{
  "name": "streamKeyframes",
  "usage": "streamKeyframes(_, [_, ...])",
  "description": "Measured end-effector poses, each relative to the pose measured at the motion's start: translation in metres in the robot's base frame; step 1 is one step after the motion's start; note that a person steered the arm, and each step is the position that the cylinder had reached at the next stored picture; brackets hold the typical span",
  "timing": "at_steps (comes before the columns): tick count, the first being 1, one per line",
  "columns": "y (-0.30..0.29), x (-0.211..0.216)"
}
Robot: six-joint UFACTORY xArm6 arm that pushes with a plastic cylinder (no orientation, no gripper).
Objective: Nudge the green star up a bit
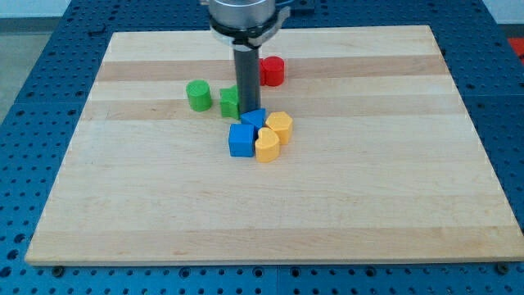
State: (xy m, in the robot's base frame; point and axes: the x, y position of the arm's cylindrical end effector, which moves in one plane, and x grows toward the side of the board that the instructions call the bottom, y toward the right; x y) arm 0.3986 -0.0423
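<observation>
Tip [248, 110] bare, pinching nothing; set just right of green star [229, 102], apparently touching. Star mid-board, right of green cylinder [198, 95]. Placement beside, not below: poor for pushing upward.

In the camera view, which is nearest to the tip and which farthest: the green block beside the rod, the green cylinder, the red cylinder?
From my tip:
1. Green block, touching the rod on the view's left.
2. Red cylinder, toward the view's upper right.
3. Green cylinder, farther to the view's left.
</observation>
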Motion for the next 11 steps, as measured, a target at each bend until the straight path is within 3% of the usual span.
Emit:
streamKeyframes(2, [-0.012, 0.001])
streamKeyframes(4, [-0.047, 0.036])
streamKeyframes(8, [-0.044, 0.002])
streamKeyframes(11, [-0.043, 0.023])
